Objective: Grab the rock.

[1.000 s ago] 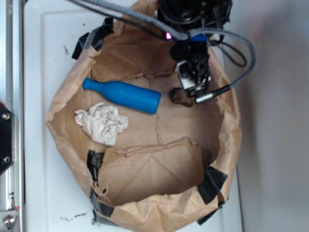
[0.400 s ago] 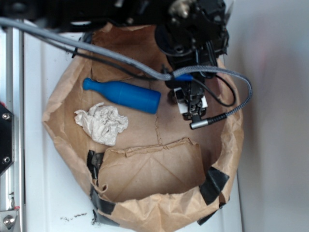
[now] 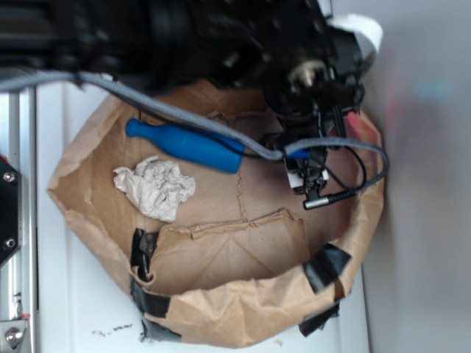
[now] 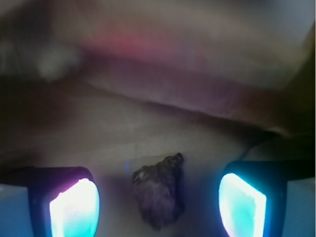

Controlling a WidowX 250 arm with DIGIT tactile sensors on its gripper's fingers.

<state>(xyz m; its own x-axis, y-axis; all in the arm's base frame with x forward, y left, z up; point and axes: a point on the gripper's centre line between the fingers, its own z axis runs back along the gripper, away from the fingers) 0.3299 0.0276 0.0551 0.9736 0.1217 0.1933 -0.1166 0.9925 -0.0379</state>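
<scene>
From outside, the arm is blocking the rock completely; only the hand (image 3: 312,179) is showing, low inside the brown paper bag (image 3: 221,309), right of the blue bottle (image 3: 188,145) and the paper wad (image 3: 156,187). At the wrist, blurred, the rock (image 4: 159,190) is sitting between glowing fingers (image 4: 74,207) spread apart, touching neither. No writing is readable.

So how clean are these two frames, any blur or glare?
Wrist view: soft throughout, background smeared, both fingertips blown out by cyan-magenta glow, rock dim between them but recognisable. Exterior view: the arm's upper part is a dark blur, bottle and paper wad reasonably sharp.
</scene>
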